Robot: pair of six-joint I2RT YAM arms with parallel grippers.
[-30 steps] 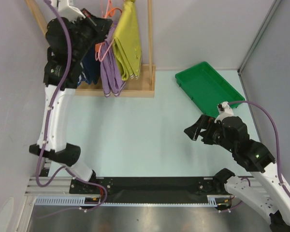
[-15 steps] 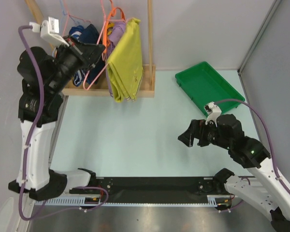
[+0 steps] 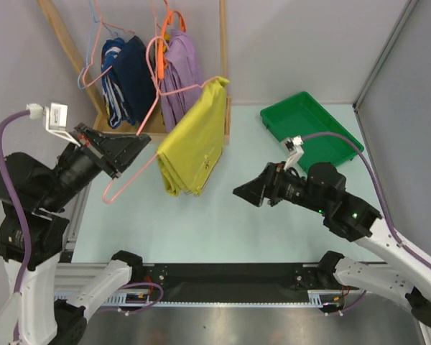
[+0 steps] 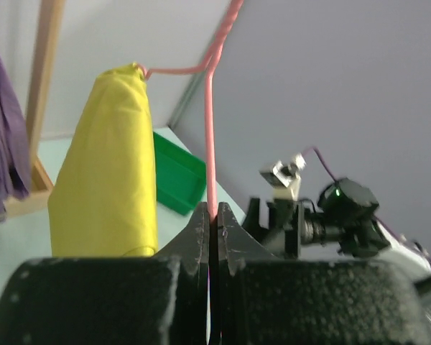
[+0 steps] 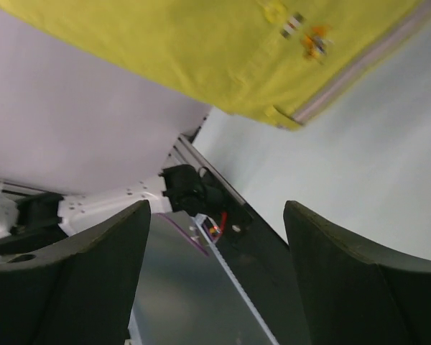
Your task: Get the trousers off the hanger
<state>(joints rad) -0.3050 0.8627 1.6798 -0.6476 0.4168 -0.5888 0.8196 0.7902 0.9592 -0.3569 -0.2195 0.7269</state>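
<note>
The mustard-yellow trousers (image 3: 195, 144) hang folded over the bar of the pale-pink wire hanger (image 3: 126, 181), held in the air over the table's left middle. My left gripper (image 3: 136, 148) is shut on the hanger's wire; in the left wrist view the pink wire (image 4: 210, 136) runs up from between the closed jaws, with the trousers (image 4: 109, 172) to its left. My right gripper (image 3: 243, 194) is open and empty, just right of the trousers' lower edge. In the right wrist view the trousers (image 5: 223, 43) with their striped band fill the top, above the open fingers (image 5: 355, 280).
A wooden rack (image 3: 221, 65) at the back left holds navy garments (image 3: 129, 79) on a light-blue and a pink hanger and a lilac garment (image 3: 179, 79) on an orange hanger (image 3: 171, 20). A green tray (image 3: 309, 129) lies at the back right. A black rail (image 3: 230, 277) runs along the near edge.
My left arm has pulled the hanger with the trousers off the rack, down and forward over the table. My right gripper has moved left toward the trousers.
</note>
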